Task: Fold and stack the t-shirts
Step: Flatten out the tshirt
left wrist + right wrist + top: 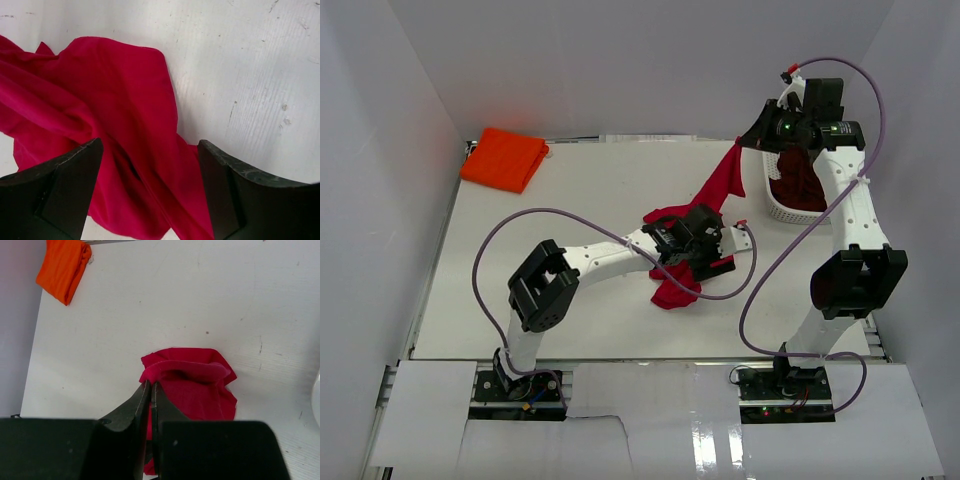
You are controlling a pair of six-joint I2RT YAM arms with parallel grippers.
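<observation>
The red shirt (724,186) is strung out in a long band. Its top end is pinched up in the air just left of the basket (782,213), and from there it slopes down and away from the basket to a crumpled heap on the table (570,180). So its long axis runs on a diagonal from the basket's left rim toward the middle of the table.

The right gripper (741,145) holds that top end, and its wrist view shows the jaws pressed together on a fold of the cloth (195,385).

The left gripper (700,238) hangs over the heap, farther from the basket, with its jaws wide apart and nothing between them. In its own view the shirt (125,125) lies below the gap and spreads toward the left finger, with bare table past the right one. The left arm looks nearer the loose end, so I judge the next grasp to be its job.

A maroon shirt (800,180) sits inside the basket. An orange shirt (503,158), folded, lies well apart from the basket at the table's far left corner.
</observation>
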